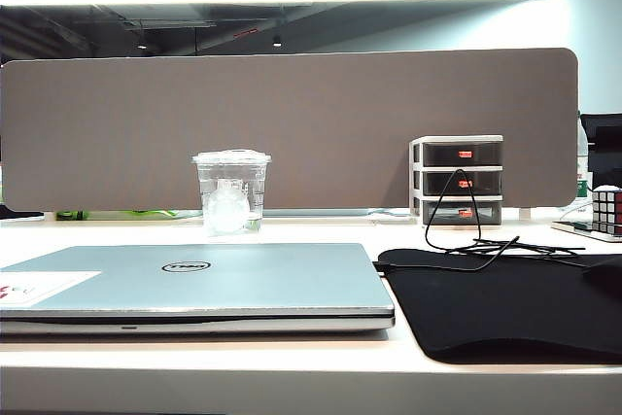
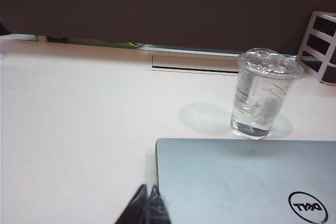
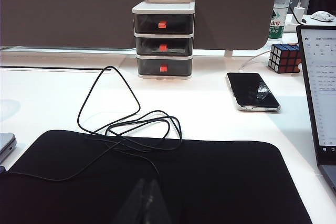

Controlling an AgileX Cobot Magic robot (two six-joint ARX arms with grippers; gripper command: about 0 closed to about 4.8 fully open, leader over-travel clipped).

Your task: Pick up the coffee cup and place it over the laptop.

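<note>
1 coffee cup (image 1: 231, 191) upright behind 1 closed laptop (image 1: 194, 284) on a white desk (image 2: 73, 129); 1 black mat (image 3: 157, 182). Left gripper (image 2: 148, 205) clenched at the laptop's corner; right gripper (image 3: 147, 203) clenched over the mat, both empty.

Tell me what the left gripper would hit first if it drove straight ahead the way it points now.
Probably bare table, then the divider panel. The shut left gripper sits just off the laptop edge; the coffee cup stands off to one side. Depth is unclear.

The exterior view looks low across the tabletop (image 1: 292, 362) toward the far partition (image 1: 292, 128). Both wrist views face likewise; the left shares the laptop (image 2: 241, 182), the right the drawer unit (image 3: 163, 39).
</note>
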